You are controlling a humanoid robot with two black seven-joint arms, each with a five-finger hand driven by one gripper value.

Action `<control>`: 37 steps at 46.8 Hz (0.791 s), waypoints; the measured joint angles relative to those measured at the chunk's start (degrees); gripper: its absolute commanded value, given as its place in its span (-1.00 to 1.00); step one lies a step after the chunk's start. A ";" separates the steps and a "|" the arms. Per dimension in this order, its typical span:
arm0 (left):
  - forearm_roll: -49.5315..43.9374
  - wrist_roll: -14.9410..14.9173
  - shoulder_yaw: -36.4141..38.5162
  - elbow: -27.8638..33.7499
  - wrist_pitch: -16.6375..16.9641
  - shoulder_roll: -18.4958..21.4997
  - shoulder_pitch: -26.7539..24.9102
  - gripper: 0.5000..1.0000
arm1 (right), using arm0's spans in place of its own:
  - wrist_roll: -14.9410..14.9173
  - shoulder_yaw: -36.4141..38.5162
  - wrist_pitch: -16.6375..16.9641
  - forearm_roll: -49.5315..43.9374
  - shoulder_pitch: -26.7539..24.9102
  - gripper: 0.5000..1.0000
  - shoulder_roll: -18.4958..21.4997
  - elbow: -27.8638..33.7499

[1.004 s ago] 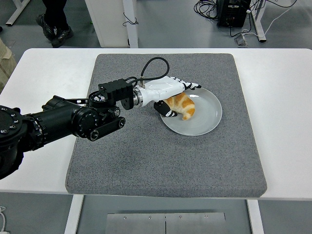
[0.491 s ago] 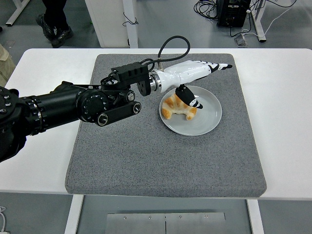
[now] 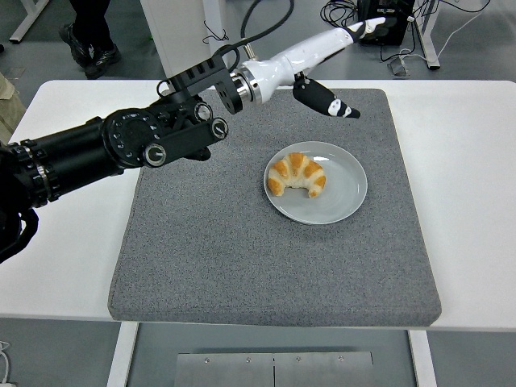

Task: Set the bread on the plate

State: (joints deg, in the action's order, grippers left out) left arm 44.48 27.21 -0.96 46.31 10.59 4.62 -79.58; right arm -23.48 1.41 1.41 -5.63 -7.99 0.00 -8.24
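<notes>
Setting: white table [image 3: 64, 266] in a lab room with a grey floor; a grey felt mat [image 3: 242, 258] covers most of the tabletop.

Near field: the front half of the mat is bare. Nothing lies between the table's near edge and the plate.

Mid field: a pale grey plate [image 3: 343, 197] sits on the mat, right of centre. The bread [image 3: 295, 174], a golden croissant, lies inside the plate on its left half, curved ends toward the near side. It rests wholly within the rim and nothing is touching it.

Left arm: black, enters from the left edge and crosses above the mat's far left corner. The left hand [image 3: 322, 60], white with black fingertips, is raised well above and beyond the plate, well apart from the bread. Fingers extended and spread, thumb [image 3: 326, 101] hanging down toward the mat; it holds nothing.

Right arm: not visible.

Far field: beyond the table, a white cabinet panel [image 3: 181, 36], a person's legs and shoes [image 3: 90, 32] at top left, cables and a black box [image 3: 387, 20] on the floor at top right.

Progress judgement: the placing looks complete, as the bread is on the plate and free of the hand. What is left, as far as I can judge, is only to bring the arm clear of the work area; no correction to the bread's position appears needed.
</notes>
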 measured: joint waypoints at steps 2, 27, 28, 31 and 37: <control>-1.18 0.64 -0.72 -0.06 -0.03 0.63 0.06 0.89 | 0.01 0.00 0.00 0.00 -0.02 1.00 0.00 0.02; -24.74 0.73 -9.30 -4.03 -0.13 5.03 2.62 0.87 | 0.01 0.00 0.00 0.00 -0.01 1.00 0.00 0.01; -25.12 0.74 -9.69 -4.40 -0.13 5.02 2.90 0.87 | 0.01 0.00 -0.01 0.00 -0.01 1.00 0.00 0.01; -25.85 0.73 -10.96 -5.41 -0.20 4.83 3.75 0.88 | 0.01 0.00 0.00 0.00 -0.01 1.00 0.00 0.01; -27.62 -1.66 -14.21 -6.87 -0.22 4.77 5.76 0.89 | 0.01 0.00 0.00 0.00 -0.01 1.00 0.00 0.02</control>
State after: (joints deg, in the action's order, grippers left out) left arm 16.87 25.55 -15.17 39.44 10.37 9.39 -73.82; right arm -23.47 1.40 1.41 -5.63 -8.00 0.00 -8.22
